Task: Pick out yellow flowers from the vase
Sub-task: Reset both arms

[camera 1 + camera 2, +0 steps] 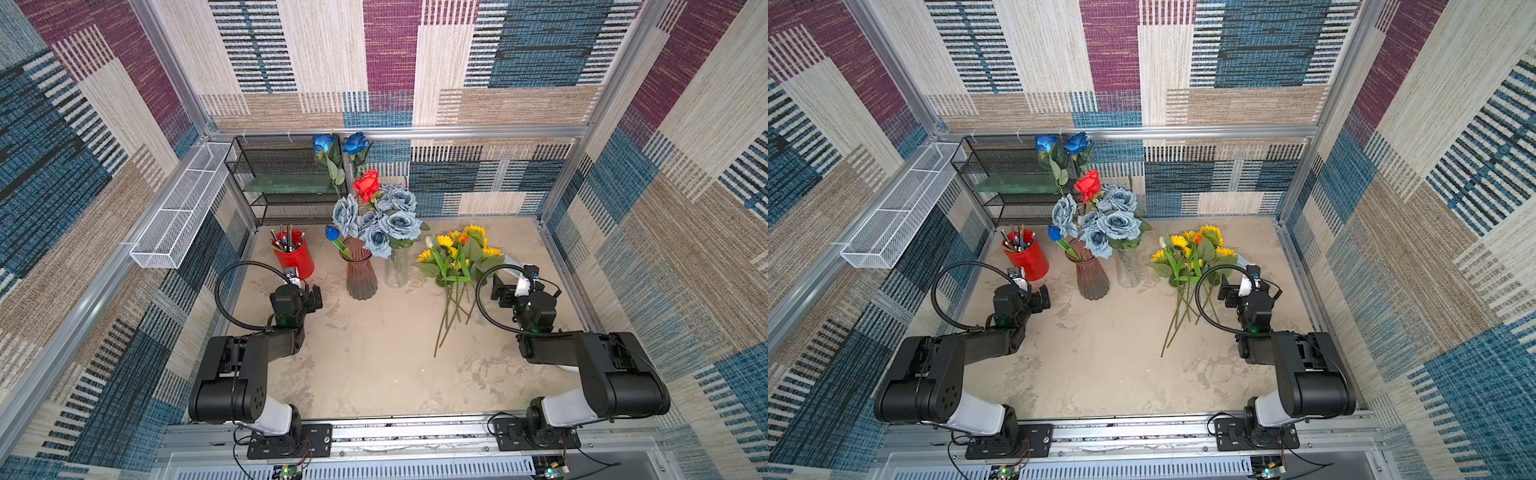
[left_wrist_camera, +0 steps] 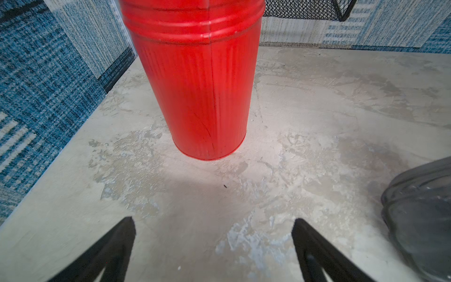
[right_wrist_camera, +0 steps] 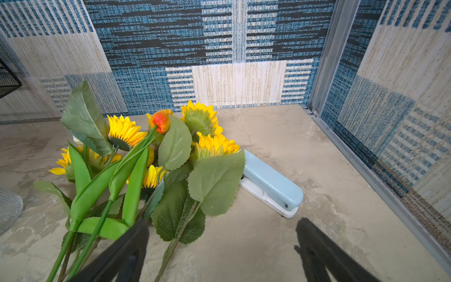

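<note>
Two vases (image 1: 361, 278), one red can (image 1: 300, 261), one stapler (image 3: 271, 183).

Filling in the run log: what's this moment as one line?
yellow flowers: lying on table, outside vases | left end effector: open, empty | right end effector: open, empty

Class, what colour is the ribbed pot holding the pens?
The pot is bright red, clearest in the left wrist view.
</note>
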